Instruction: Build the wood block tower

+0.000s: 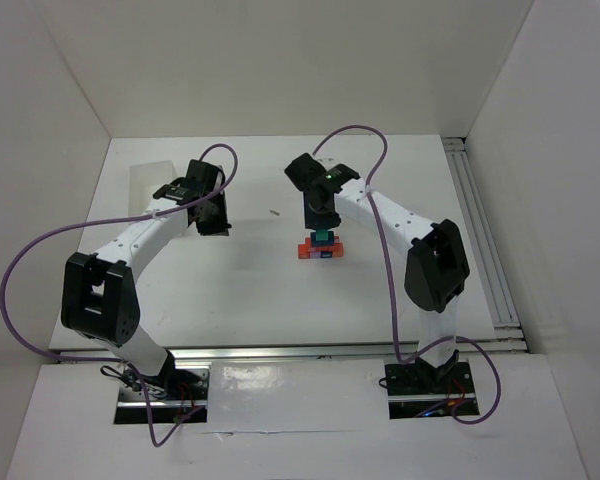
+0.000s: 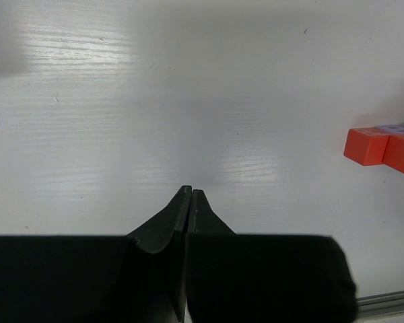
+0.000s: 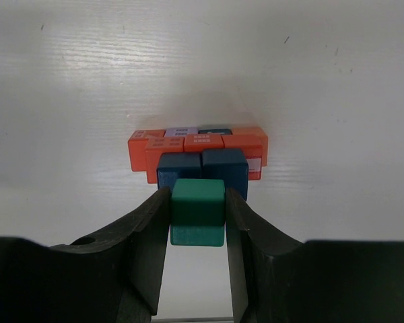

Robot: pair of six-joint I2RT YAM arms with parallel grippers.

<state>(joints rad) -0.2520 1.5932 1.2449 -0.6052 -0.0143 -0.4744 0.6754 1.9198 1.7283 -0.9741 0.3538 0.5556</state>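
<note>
The tower (image 1: pixel 321 249) stands mid-table: a base row (image 3: pixel 200 144) of orange, purple, dark blue and orange cubes, three orange cubes on it, and two dark blue cubes (image 3: pixel 224 168) above. My right gripper (image 3: pixel 197 196) is shut on the teal cube (image 3: pixel 198 202) and holds it on or just over the blue pair; I cannot tell if they touch. In the top view the right gripper (image 1: pixel 323 226) is directly above the tower. My left gripper (image 2: pixel 190 193) is shut and empty over bare table, to the left (image 1: pixel 212 222). Two orange cubes (image 2: pixel 368 145) of the tower show at its view's right edge.
A pale rectangular tray (image 1: pixel 148 186) lies at the far left behind the left arm. A small dark speck (image 1: pixel 274 212) lies between the grippers. Metal rails run along the right side (image 1: pixel 485 240) and the near edge (image 1: pixel 310 351). White walls enclose the table.
</note>
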